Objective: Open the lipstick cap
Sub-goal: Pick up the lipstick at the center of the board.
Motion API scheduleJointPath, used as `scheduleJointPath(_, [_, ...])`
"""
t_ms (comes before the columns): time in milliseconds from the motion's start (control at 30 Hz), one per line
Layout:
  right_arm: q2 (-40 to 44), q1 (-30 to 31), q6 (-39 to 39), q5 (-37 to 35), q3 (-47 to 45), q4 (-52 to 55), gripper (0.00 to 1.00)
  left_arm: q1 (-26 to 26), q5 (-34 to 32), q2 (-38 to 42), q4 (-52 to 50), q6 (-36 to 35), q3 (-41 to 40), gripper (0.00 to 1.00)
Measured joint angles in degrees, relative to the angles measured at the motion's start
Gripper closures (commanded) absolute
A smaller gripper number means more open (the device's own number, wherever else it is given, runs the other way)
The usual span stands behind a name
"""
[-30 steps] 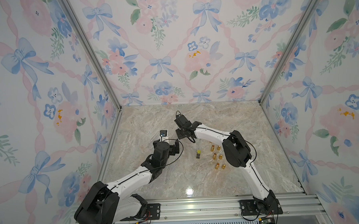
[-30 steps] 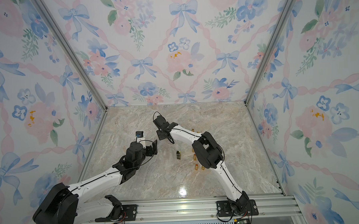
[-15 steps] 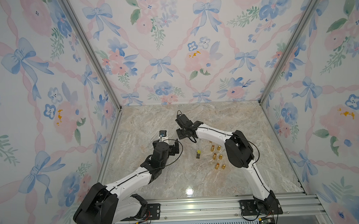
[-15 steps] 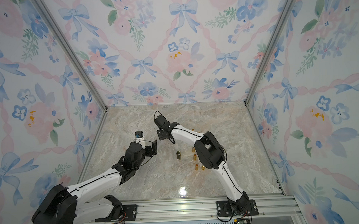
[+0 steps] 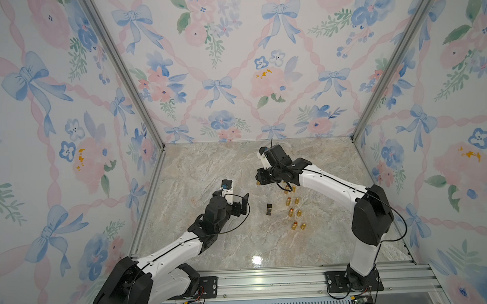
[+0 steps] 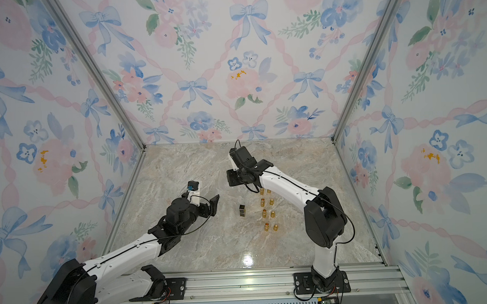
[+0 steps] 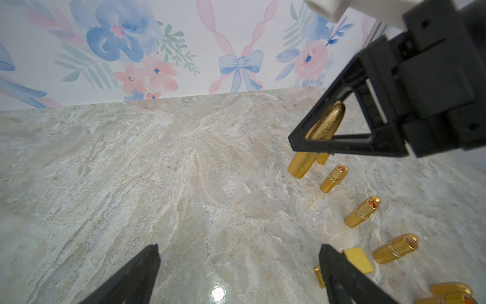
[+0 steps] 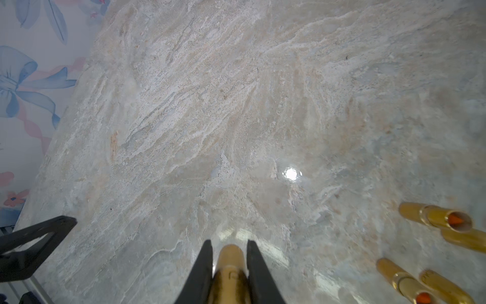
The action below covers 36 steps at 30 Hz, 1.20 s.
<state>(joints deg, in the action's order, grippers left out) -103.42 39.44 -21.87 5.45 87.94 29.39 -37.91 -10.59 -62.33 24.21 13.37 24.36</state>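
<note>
In both top views the right arm (image 5: 334,182) rises from the rail at the lower right to a high black elbow. Its white forearm then slants up and left toward the middle of the frame, with the wrist bent down at the marble table (image 5: 209,171). The right gripper (image 8: 228,243) is closed narrowly on a capped gold lipstick (image 7: 326,123), which sits tilted between the two black fingers. One end pokes out below them, just above the first pair in the rows; it hangs clear of the marble.

The left arm (image 6: 133,247) lies low, stretched from the lower left corner diagonally up and right. The left gripper (image 7: 238,248) is spread wide and holds nothing, hanging over bare marble well apart from the lipstick.

Right of centre in a top view stand two short rows, one of uncapped gold tubes (image 5: 291,212) showing orange sticks, one of caps just beside it. A small dark block (image 5: 269,209) lies between these rows and the left gripper.
</note>
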Motion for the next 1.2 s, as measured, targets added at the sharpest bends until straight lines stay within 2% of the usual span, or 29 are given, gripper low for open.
scheduleJointPath(167, [7.1,-0.1,0.0,2.8,-5.1,3.8,0.77,-5.1,3.5,0.5,1.0,-3.4,-1.2,0.03])
scheduleJointPath(267, [11.6,-0.1,-0.3,4.5,-8.2,6.2,0.77,-6.6,6.0,0.3,1.9,-4.8,-1.8,0.07])
scheduleJointPath(433, [18.1,-0.3,-1.8,7.3,-12.9,8.0,0.76,-8.5,11.1,-0.8,5.2,-6.4,-3.1,0.17])
scheduleJointPath(633, [23.7,-0.4,-4.8,10.9,-18.1,8.5,0.76,-10.1,16.1,-4.4,9.6,-7.7,-3.3,0.33])
scheduleJointPath(900, [25.8,-0.4,-9.8,15.6,-22.9,6.2,0.76,-12.5,20.5,-9.0,14.1,-8.5,-2.1,0.44])
scheduleJointPath(1100, [25.8,-0.4,-12.0,17.6,-24.5,3.4,0.76,-13.4,22.0,-11.5,15.6,-8.7,-0.1,0.59])
scheduleJointPath(1200, [25.8,-0.4,-12.6,18.3,-25.2,2.5,0.76,-13.4,22.1,-12.3,16.5,-8.7,0.6,0.63])
